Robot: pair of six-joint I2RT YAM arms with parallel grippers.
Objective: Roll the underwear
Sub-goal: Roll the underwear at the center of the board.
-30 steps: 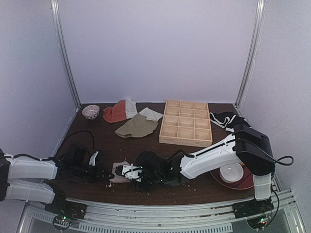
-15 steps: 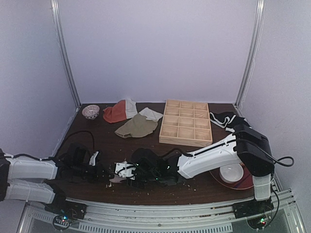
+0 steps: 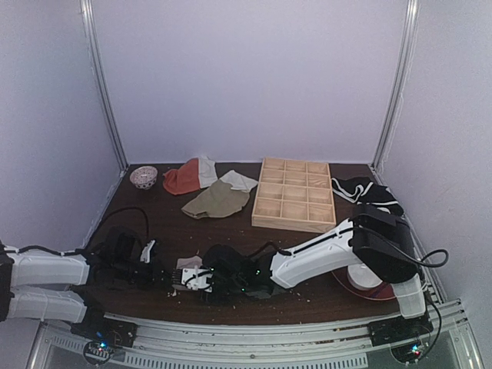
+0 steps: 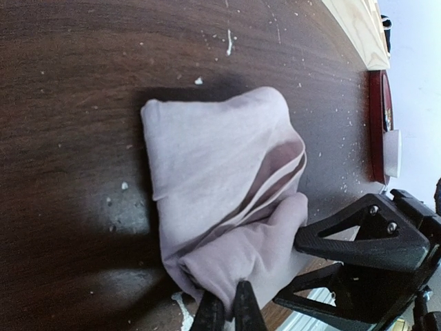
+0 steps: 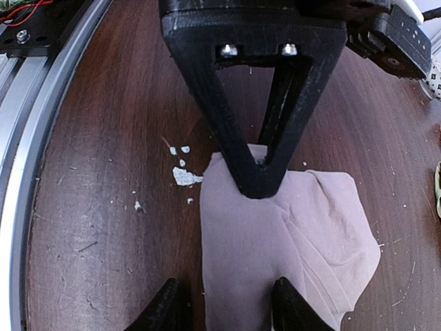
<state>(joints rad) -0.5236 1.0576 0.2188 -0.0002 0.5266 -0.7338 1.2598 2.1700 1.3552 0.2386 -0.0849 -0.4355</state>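
Found at the near edge of the table (image 4: 69, 103), left of centre: mauve-pink underwear (image 4: 220, 179) folded into a loose bundle, one end pinched by the pressed-together left gripper (image 4: 227, 307), apparently as anchor, opposite end straddled by the half-spread right gripper (image 5: 227, 303), judged poised for rolling.

Mauve-pink underwear (image 4: 207, 158), dark brown white-flecked table (image 4: 69, 69).

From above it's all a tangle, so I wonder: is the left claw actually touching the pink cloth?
Touching. The left wrist view shows the left gripper with its tips shut, pinching a bunched fold of the underwear between them.
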